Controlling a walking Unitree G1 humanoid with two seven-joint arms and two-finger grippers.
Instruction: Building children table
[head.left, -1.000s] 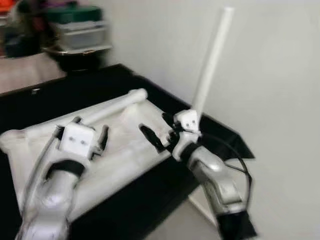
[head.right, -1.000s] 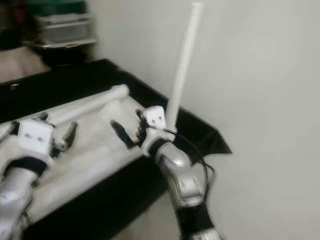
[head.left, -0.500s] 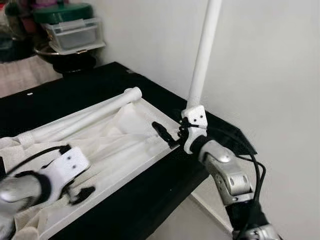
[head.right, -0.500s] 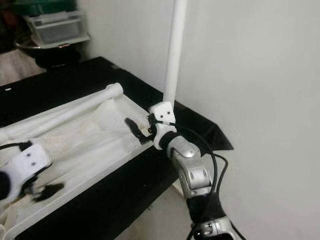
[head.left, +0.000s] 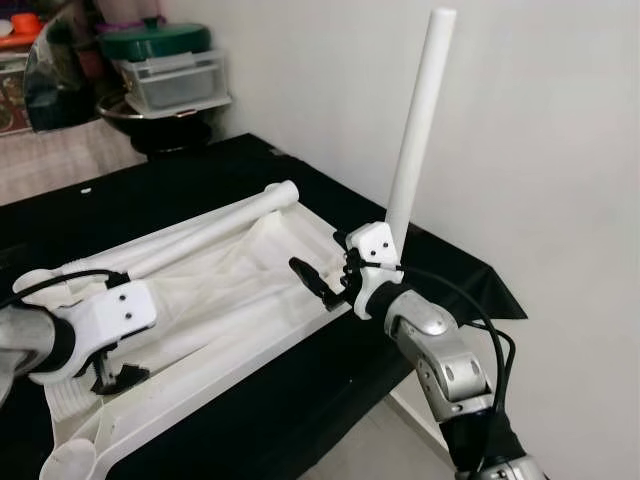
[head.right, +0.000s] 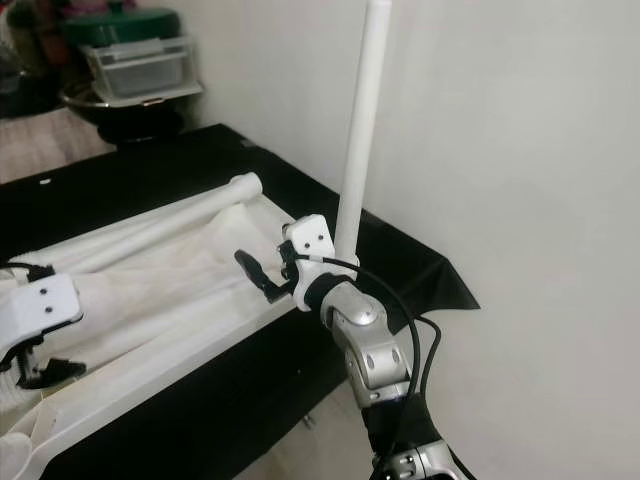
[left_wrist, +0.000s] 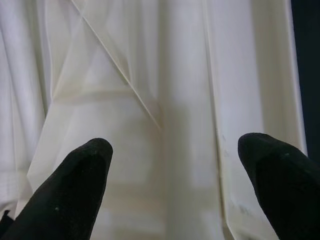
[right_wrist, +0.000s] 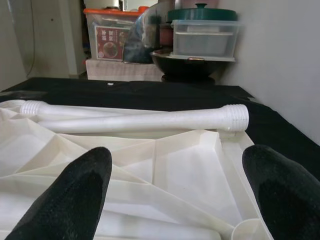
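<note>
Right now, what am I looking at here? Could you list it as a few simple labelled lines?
Surface: black cloth
Main part: white tabletop panel, lying underside up, ribs showing
Upright leg: white leg standing at the panel's corner beside the right gripper
Loose leg: second white leg lying along the panel's far edge
Right gripper: open, holding nothing
Left gripper: open, pointing down at the panel
Background: clear storage box on a dark bowl

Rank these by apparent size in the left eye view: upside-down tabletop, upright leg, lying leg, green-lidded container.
1. Upside-down tabletop, clearly largest.
2. Upright leg and lying leg: similar length, so unranked.
3. Green-lidded container, smallest, though it is farthest away.
</note>
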